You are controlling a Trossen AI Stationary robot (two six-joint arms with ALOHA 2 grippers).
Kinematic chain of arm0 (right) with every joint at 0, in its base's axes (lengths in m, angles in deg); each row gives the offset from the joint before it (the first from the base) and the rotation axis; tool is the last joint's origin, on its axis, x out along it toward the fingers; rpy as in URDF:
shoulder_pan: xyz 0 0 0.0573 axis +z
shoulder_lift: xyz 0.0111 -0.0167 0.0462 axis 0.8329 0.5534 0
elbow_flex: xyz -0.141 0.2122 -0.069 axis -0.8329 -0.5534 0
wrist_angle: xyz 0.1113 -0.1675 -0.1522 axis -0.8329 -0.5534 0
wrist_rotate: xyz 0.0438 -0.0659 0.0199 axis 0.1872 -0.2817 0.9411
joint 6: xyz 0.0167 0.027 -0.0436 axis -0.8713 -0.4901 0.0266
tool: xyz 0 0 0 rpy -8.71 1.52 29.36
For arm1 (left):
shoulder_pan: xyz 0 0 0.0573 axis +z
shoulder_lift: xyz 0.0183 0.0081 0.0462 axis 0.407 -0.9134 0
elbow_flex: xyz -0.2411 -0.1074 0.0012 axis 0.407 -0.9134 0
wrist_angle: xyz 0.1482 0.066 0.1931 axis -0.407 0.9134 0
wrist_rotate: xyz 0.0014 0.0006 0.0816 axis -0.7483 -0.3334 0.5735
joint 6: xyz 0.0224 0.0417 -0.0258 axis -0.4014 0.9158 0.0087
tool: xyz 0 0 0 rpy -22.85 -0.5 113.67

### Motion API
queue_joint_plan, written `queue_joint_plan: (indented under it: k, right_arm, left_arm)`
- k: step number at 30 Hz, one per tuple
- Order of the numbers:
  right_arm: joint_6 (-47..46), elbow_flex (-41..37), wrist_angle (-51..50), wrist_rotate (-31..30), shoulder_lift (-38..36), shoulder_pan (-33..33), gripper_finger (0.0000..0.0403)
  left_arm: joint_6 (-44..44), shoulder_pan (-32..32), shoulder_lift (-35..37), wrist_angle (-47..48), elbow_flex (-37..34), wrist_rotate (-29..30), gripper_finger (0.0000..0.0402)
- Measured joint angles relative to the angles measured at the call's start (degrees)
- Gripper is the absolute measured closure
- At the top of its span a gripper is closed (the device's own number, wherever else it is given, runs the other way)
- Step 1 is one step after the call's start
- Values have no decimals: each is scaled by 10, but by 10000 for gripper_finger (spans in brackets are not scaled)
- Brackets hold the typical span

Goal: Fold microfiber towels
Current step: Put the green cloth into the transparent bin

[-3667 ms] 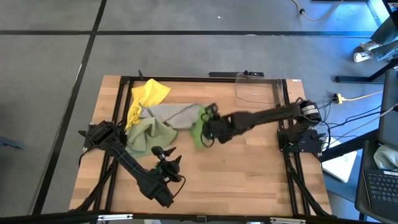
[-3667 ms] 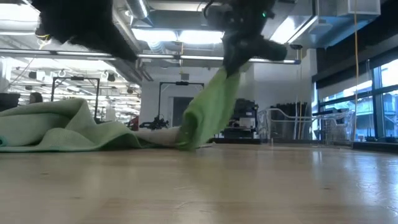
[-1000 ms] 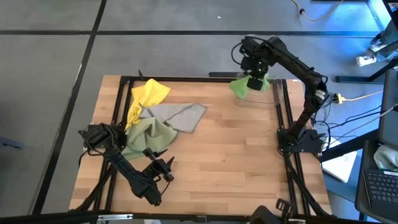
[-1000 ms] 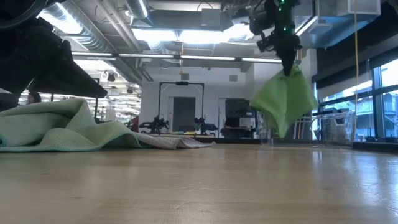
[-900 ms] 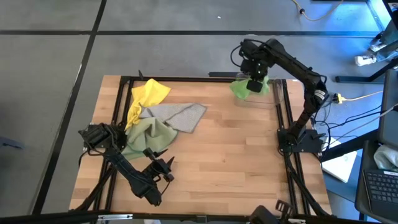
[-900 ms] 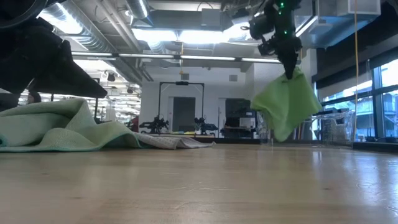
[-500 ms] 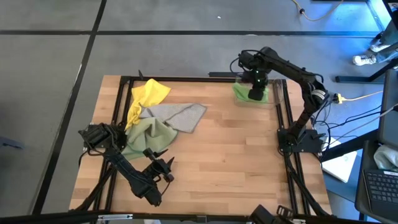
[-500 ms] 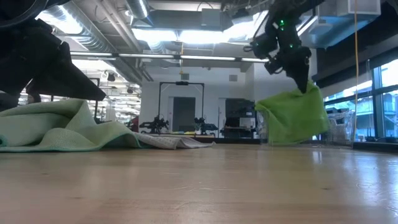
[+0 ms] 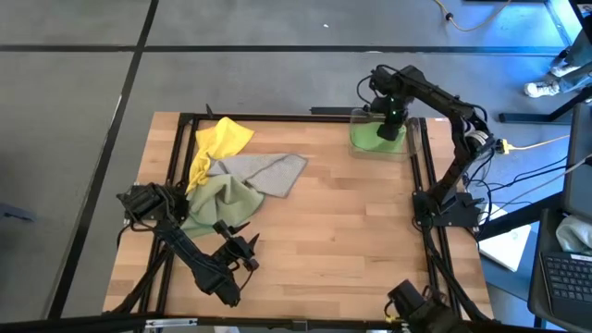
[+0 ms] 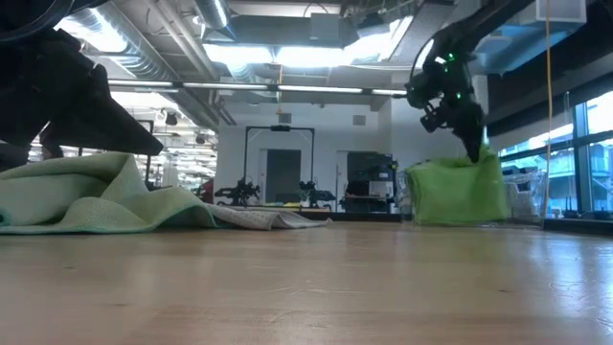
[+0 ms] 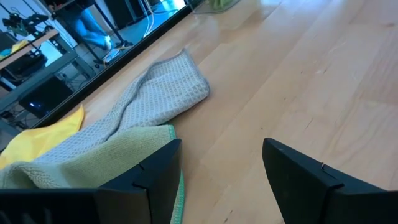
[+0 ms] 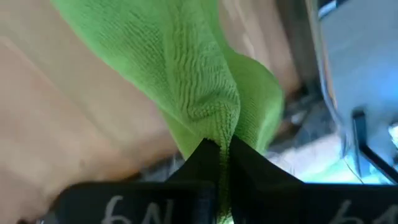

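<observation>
Desk (image 9: pixel 333 250): a rectangular top of pale wood planks with a smooth, faintly glossy grain, bordered by a black metal frame.

Clear plastic bin (image 9: pixel 364 117): a transparent, thin-walled box with rounded corners at the desk's far right corner; in the low view its walls show as a faint glassy outline around the cloth inside.

Pale olive-green towel (image 9: pixel 220 202): a soft, loosely rumpled heap on the left half of the desk, its folds rising into a ridge in the low view (image 10: pixel 91 196); a fine looped weave and a stitched green hem show in the left wrist view (image 11: pixel 93 163).

Grey-beige towel (image 9: pixel 268 171): a waffle-textured cloth lying mostly flat, one rounded corner free on the bare wood, its other end tucked under the olive one.

Yellow towel (image 9: pixel 220 141): a bright, crumpled cloth at the far left corner, touching the grey-beige one and draped along the frame rail.

Bright green towel (image 9: pixel 372 140): a bunched mass settled inside the bin, peaked where it is gripped; the right wrist view shows its fine terry pile gathered into a narrow pleat (image 12: pixel 205 81).

Right hand (image 9: pixel 393 117): two dark fingers pressed together on the top pleat of the bright green towel, above the bin; seen from the low view as pointing down into the cloth (image 10: pixel 471 146).

Left hand (image 9: pixel 242 252): dark, flat, wedge-shaped fingers (image 11: pixel 155 171) standing well apart and holding nothing, near the desk's front left, just beside the olive towel's edge.
</observation>
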Motion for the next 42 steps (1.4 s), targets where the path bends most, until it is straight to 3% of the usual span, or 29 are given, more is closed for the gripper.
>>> queue_joint_plan:
  k: [5,14,33,42]
  right_arm:
    - [9,-34,43,23,8,-19,389]
    - [13,-77,57,-61,21,-25,386]
    - [9,109,83,-60,-5,41,389]
    - [10,84,7,-65,-6,67,389]
  left_arm:
    - [5,0,0,0,0,0,185]
    - [5,0,0,0,-2,3,185]
    - [9,8,0,-3,-2,3,185]
    - [9,2,0,-10,-2,-1,185]
